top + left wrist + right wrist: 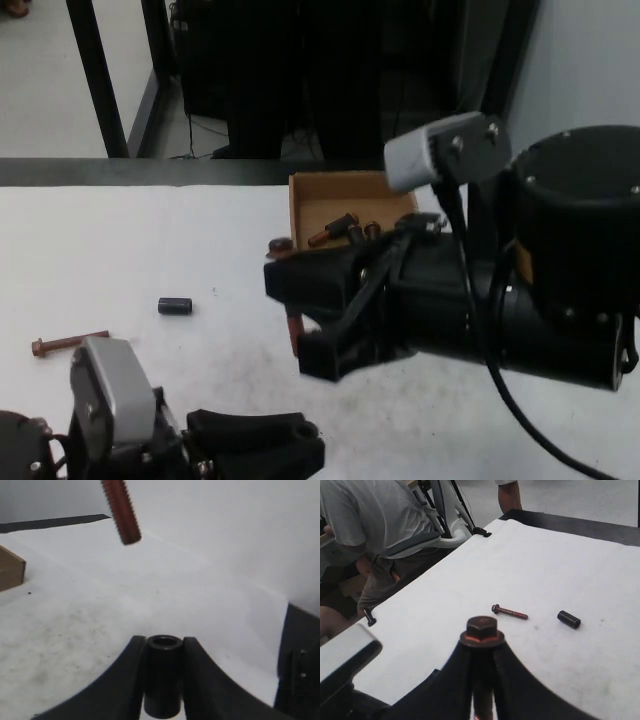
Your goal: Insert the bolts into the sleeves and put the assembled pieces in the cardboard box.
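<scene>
My left gripper is shut on a black sleeve, held upright with its bore showing. The threaded tip of a reddish bolt hangs above and beyond the sleeve, apart from it. My right gripper is shut on that bolt, whose hex head sits at the fingertips. In the high view the right gripper holds the bolt mid-bench, above the left gripper. The cardboard box at the back holds several assembled pieces.
A loose black sleeve and a loose bolt lie on the white bench at the left. In the high view the head of the bolt in my right gripper shows just outside the box's near left corner. The dark table edge runs along the back.
</scene>
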